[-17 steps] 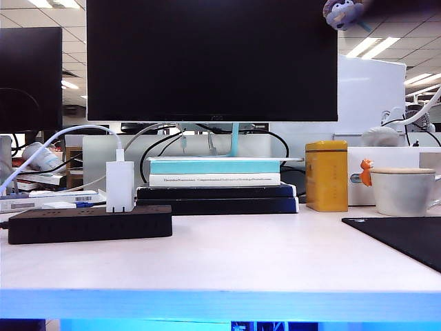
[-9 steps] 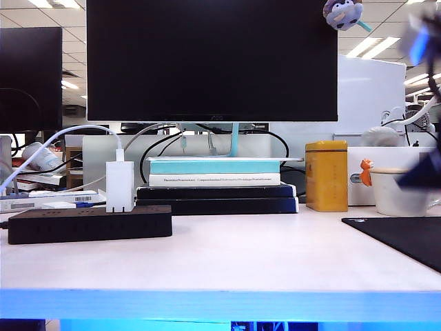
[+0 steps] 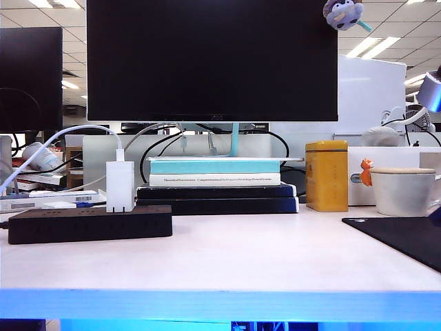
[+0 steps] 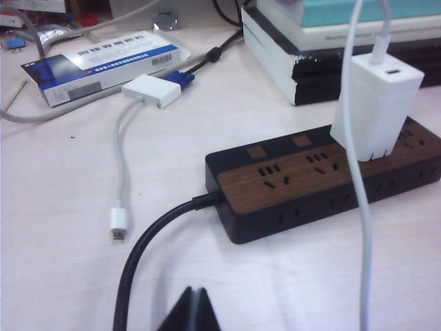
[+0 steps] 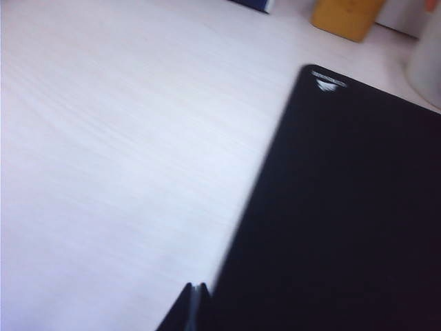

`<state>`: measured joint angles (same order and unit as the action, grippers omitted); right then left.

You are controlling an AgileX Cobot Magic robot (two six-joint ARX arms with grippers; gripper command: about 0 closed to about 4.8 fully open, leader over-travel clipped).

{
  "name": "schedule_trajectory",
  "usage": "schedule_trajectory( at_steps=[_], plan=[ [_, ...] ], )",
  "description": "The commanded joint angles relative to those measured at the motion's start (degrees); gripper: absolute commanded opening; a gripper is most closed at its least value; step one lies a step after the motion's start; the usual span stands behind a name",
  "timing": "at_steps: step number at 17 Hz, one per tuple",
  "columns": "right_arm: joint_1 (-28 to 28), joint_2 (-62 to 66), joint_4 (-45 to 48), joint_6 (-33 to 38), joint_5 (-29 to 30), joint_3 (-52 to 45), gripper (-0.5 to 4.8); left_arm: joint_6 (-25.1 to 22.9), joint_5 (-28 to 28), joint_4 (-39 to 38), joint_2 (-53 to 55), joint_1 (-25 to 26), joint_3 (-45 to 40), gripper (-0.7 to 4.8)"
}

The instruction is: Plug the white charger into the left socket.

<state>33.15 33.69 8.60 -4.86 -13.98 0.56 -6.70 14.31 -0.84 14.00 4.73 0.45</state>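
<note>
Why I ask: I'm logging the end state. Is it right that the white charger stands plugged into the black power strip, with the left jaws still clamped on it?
Not quite. The white charger does stand in the power strip, but the left gripper is shut on nothing, clear of it, as the left wrist view shows.

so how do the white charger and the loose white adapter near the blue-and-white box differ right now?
The white charger stands upright, seated on the black power strip; the loose white adapter lies flat on the table, joined to a blue plug. The charger is a tall block; the adapter is low and flat. The charger's cable leaves from its top; the adapter's runs along the table to a free connector. Both are white with white cables.
</note>
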Motion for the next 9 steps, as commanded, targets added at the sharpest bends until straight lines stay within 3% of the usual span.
schedule_trajectory(
  at_steps=[1,2,9],
  plan=[
    [0.04,0.02,0.63,0.31,0.55,-0.5,0.15,-0.59,-0.17,0.04,0.0,0.07,0.11,-0.05],
    [0.04,0.0,1.05,0.39,-1.99,-0.5,1.08,-0.39,-0.15,-0.61,0.0,0.09,0.11,-0.05],
    [0.07,0.0,0.63,0.39,-2.43,-0.5,1.17,-0.17,-0.13,-0.79,0.0,0.09,0.11,-0.05]
  ],
)
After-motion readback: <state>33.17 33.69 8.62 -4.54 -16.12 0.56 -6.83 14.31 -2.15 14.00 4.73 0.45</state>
